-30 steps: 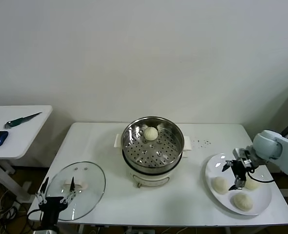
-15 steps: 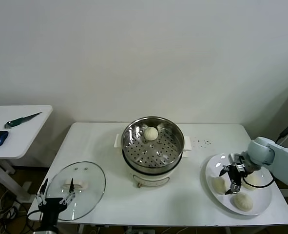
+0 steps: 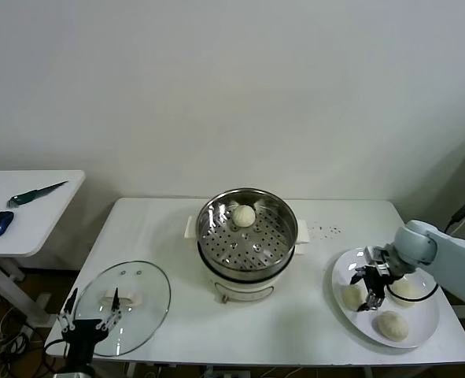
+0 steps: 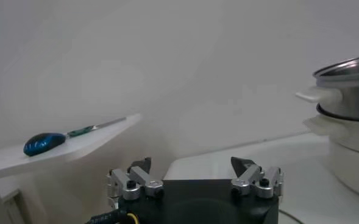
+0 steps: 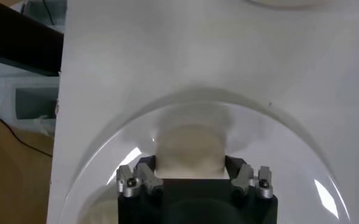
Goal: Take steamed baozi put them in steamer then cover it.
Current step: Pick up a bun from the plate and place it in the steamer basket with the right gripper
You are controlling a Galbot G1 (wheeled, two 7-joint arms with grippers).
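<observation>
The right gripper (image 3: 367,293) is hanging spread open over the plate (image 3: 421,331), its fingers straddling the leftmost baozi (image 3: 352,297), which is lying directly beneath it. The steamer (image 3: 245,236) is sitting well off to its left, one bun (image 3: 243,215) inside. The left gripper (image 3: 90,311), open, is idling beside the glass lid (image 3: 134,299).

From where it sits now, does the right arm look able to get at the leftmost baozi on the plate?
Probably yes. The right gripper is open and already down over that baozi on the plate, its fingers on either side of it in the right wrist view, and nothing lies in between.
</observation>
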